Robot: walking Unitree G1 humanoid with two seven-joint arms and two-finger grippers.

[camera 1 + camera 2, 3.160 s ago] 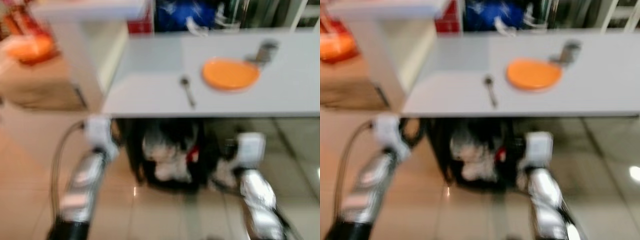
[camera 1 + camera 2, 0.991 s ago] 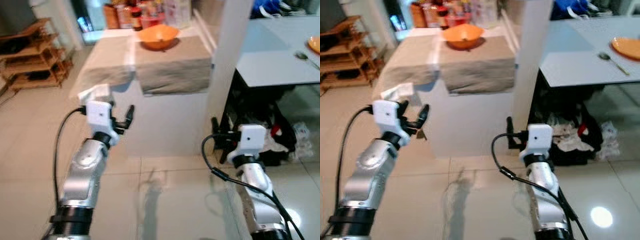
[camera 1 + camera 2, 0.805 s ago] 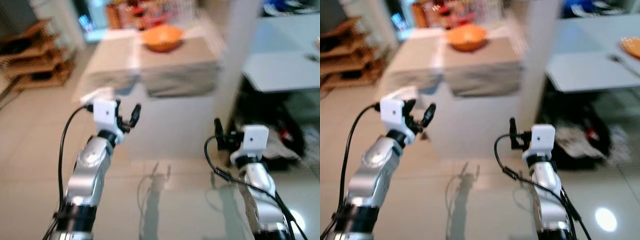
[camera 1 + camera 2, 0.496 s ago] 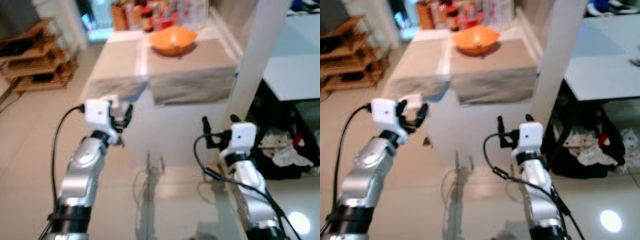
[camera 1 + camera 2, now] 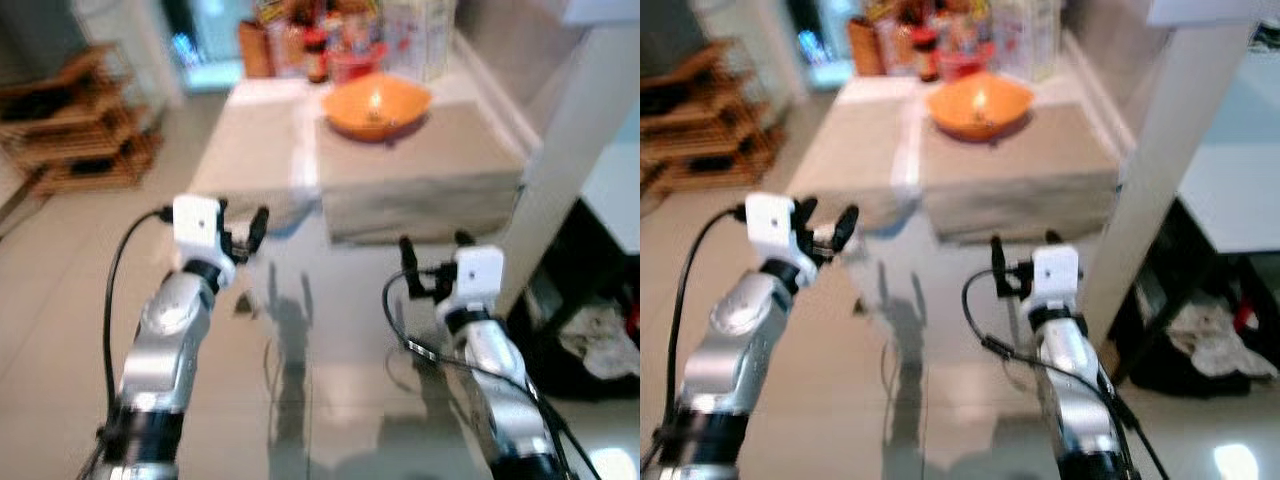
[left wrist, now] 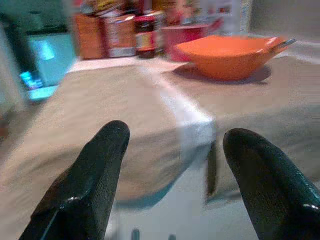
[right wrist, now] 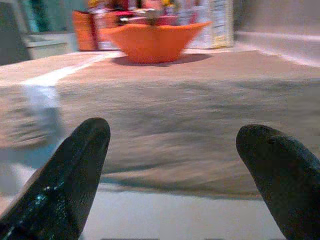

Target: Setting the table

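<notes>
At about 9 o'clock in the head views a wooden slatted shelf [image 5: 85, 130] is seen against the wall, above a glossy, pale tiled floor [image 5: 300, 400] that mirrors the arms. The left tool [image 5: 240, 232], two long rounded black fingers on a white block and silver arm, is held at about 8 o'clock with the fingers spread wide and nothing between them. Ahead of it, at 12 o'clock, a low desk [image 5: 260, 150] is covered by a beige, matte cloth whose edge hangs over the front. The orange bowl [image 5: 377, 105], smooth, shallow and round with a flared rim, is set on the far part of the cloth, at about 1 o'clock. In the left wrist view something thin and metallic is seen resting on its rim. Behind it a row of jars and boxes [image 5: 330, 35] is blurred. The right tool [image 5: 432, 262] is held at about 5 o'clock, fingers likewise parted wide and holding nothing. At 3 o'clock a white post [image 5: 575, 140] is seen.

Compared with half a second before, the desk and bowl are seen larger and more centred, and the post further right: the camera has moved nearer.
</notes>
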